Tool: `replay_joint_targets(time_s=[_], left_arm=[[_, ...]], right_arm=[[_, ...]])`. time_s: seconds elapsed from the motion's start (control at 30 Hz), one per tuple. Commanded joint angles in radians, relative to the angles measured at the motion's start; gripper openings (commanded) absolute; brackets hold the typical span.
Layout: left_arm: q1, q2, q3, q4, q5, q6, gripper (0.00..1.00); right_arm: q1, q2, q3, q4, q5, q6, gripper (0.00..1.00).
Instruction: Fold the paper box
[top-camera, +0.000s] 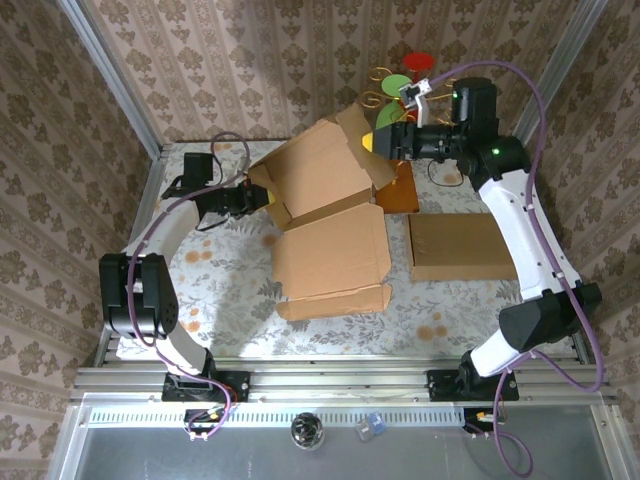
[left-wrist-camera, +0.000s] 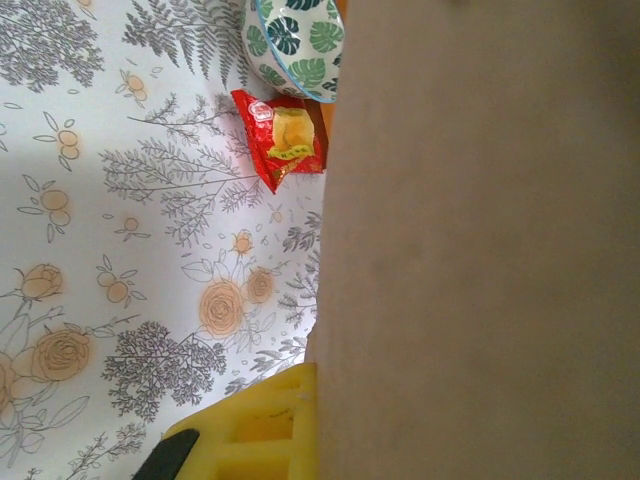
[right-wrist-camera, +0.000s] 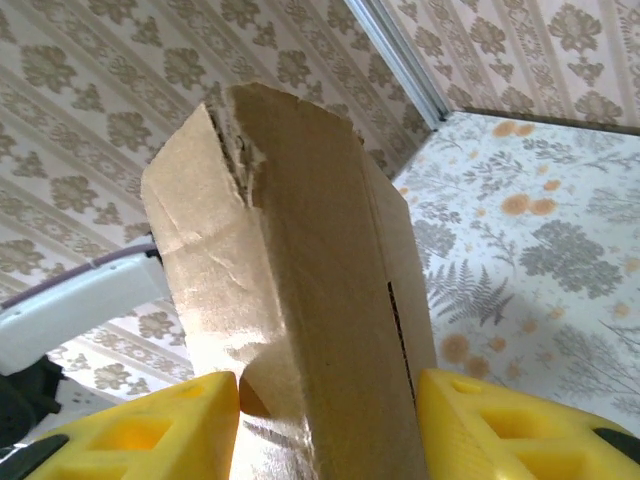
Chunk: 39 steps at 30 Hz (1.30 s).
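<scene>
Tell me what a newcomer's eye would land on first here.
A large brown cardboard box, half folded, lies mid-table with its far half tipped up. The left gripper pinches its left edge, and a right-hand flap stands between the fingers of the right gripper. A flat brown cardboard piece lies at the right.

Bright, even light falls from overhead in the top view, so the paper box (top-camera: 325, 215) throws only a soft, narrow shadow on the table (top-camera: 230, 270) around its middle. A small white glare sits on the metal frame (top-camera: 330, 378) past the near edge. Both wrist views are softer (cardboard lies so close to the left lens that it blurs), the left one's cardboard dim beside the sharper table.
</scene>
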Motion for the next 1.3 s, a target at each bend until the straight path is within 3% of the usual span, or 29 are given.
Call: replay_joint_targets(time_s=[0.0,0.63,0.83,1.13,1.27], left_arm=[[0.000,0.003,0.042,-0.020,0.017,0.013,0.00],[-0.016,-0.034,0.062,-0.104,-0.081,0.011,0.00],[-0.018,-0.046,0.068,-0.142,-0.117,0.018,0.00],[-0.018,-0.041,0.077,-0.163,-0.127,0.012,0.00],[-0.021,-0.040,0.092,-0.168,-0.130,0.002,0.00]], right_arm=[[0.035,-0.029,0.030,-0.102,0.123,-0.099,0.51],[0.217,-0.022,0.078,-0.228,0.585,-0.249,0.49],[0.217,0.005,0.117,-0.263,0.546,-0.215,0.50],[0.173,0.011,0.122,-0.264,0.314,-0.169,0.51],[0.175,0.013,0.119,-0.277,0.349,-0.167,0.50]])
